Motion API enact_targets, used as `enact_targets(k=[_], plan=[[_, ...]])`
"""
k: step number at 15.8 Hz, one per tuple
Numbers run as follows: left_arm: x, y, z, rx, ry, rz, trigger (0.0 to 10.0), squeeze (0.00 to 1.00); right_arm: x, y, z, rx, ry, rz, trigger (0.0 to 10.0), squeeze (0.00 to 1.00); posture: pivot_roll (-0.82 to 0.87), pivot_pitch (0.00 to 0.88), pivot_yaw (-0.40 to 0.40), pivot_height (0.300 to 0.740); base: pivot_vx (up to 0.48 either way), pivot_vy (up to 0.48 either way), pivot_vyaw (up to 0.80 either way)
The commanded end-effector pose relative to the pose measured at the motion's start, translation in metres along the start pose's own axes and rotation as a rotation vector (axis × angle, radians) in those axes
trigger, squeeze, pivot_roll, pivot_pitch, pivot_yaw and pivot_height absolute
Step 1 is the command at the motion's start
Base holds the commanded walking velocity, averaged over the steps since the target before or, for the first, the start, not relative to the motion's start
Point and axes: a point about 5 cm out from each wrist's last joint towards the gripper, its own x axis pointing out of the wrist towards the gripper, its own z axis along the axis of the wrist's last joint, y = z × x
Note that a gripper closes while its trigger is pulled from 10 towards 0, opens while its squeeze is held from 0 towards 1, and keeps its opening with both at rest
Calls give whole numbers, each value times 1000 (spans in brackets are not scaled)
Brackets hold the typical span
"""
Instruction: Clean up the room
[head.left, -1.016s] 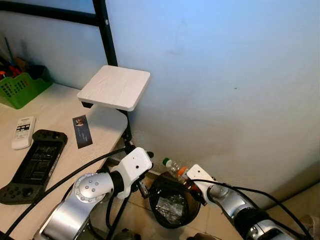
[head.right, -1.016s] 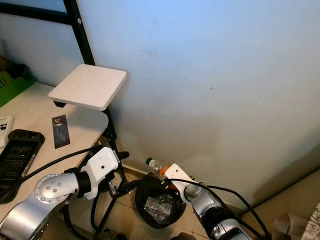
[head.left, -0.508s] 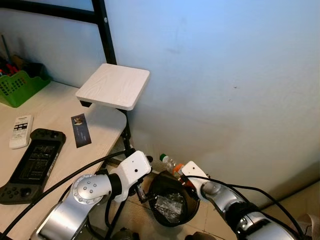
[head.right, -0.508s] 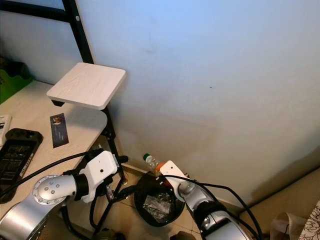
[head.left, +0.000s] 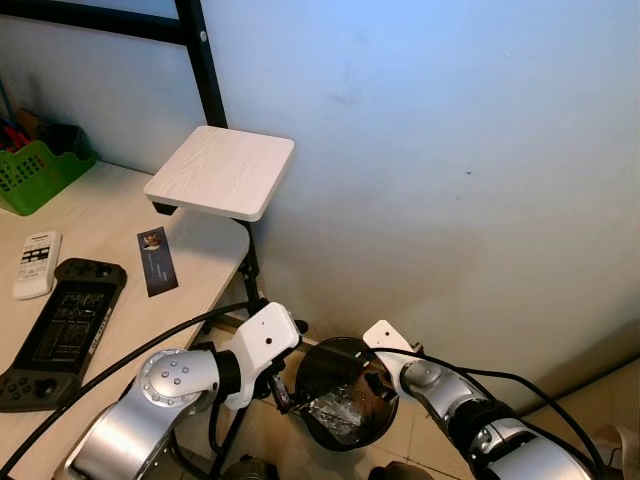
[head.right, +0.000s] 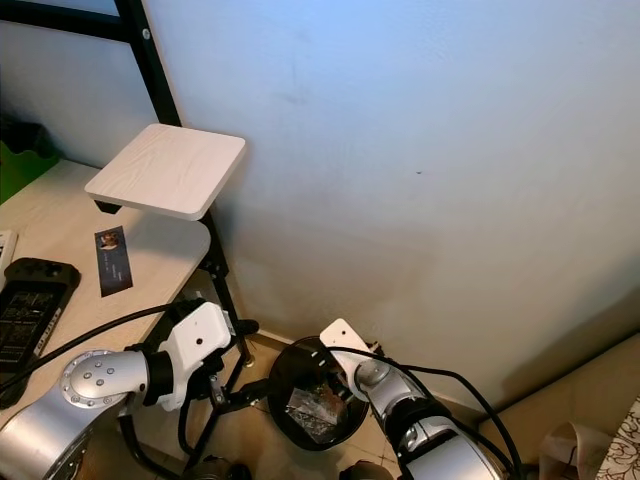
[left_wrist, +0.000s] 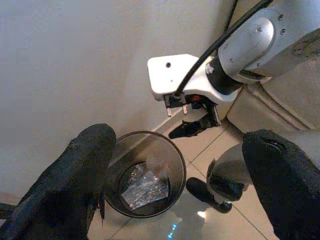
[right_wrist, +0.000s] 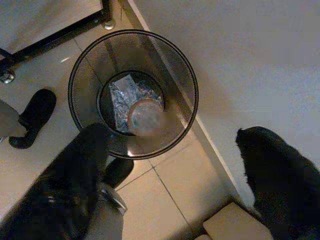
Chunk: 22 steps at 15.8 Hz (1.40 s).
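Observation:
A black wire-mesh bin (head.left: 312, 362) stands on the tiled floor against the wall, with crumpled silver wrapping (right_wrist: 121, 93) at its bottom. A plastic bottle (right_wrist: 145, 118) with an orange band shows as a blur inside the bin, free of any grip. My right gripper (head.left: 373, 377) hangs open over the bin's right rim, its fingers (right_wrist: 80, 175) spread wide. My left gripper (head.left: 283, 388) is open beside the bin's left rim, holding nothing.
To the left is a pale desk (head.left: 110, 215) with a game console (head.left: 60, 325), a remote (head.left: 32, 265), a card (head.left: 157, 261) and a green basket (head.left: 35, 170). A raised white shelf (head.left: 220, 172) on a black frame overhangs the desk's corner. My black foot (right_wrist: 30, 117) rests beside the bin.
The bottle that my right gripper held over the bin's far rim has left it and dropped into the bin. The right gripper has opened. The camera has shifted slightly.

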Motion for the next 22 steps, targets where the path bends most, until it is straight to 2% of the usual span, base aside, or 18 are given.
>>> enact_targets(k=[1, 4, 6, 7, 8, 9, 11, 13, 15, 16, 18, 22], plan=[[-3, 1, 2, 1, -6, 2, 10000, 0, 0, 1, 0, 9, 2, 11, 10000, 1000, 12, 107, 13, 740, 0, 0, 0], [-2, 4, 4, -9, -26, 36, 10000, 0, 0, 0, -2, 56, -13, 22, 10000, 1000, 10, 100, 13, 740, 0, 0, 0], [-1, 16, 8, -50, -64, 191, 10000, 0, -4, -11, 4, 114, -100, 14, 10000, 1000, 10, 82, 10, 740, 0, 0, 0], [-2, 24, 11, -81, -110, 311, 10000, 0, -9, -20, 8, 174, -174, -1, 10000, 1000, 10, 69, 7, 740, 0, 0, 0], [-6, 31, 14, -124, -154, 448, 10000, 0, -22, -32, 13, 252, -285, -32, 10000, 365, 9, 58, 6, 740, 0, 0, 0], [-10, 37, 16, -177, -189, 568, 10000, 0, -44, -38, 18, 326, -404, -67, 10000, 0, 5, 37, 11, 740, 0, 0, 0], [-13, 41, 16, -226, -212, 645, 10000, 0, -66, -39, 22, 395, -496, -98, 10000, 0, 2, 16, 18, 740, 0, 0, 0], [-15, 44, 15, -218, -220, 746, 10000, 0, -93, -39, 28, 470, -609, -193, 10000, 0, -1, 0, 36, 740, 0, 0, 0], [-14, 44, 14, -208, -207, 774, 10000, 0, -107, -38, 26, 494, -639, -225, 10000, 0, 1, 0, 39, 740, 0, 0, 0], [-15, 44, 11, -208, -191, 808, 10000, 0, -120, -42, 23, 524, -644, -264, 10000, 0, 5, 0, 41, 740, 0, 0, 0], [-18, 44, 10, -217, -194, 826, 10000, 0, -130, -45, 23, 541, -654, -302, 10000, 0, 7, 0, 42, 740, 0, 0, 0], [-18, 44, 7, -218, -188, 835, 10000, 0, -141, -47, 28, 547, -694, -350, 10000, 0, 6, 0, 45, 740, 0, 0, 0]])
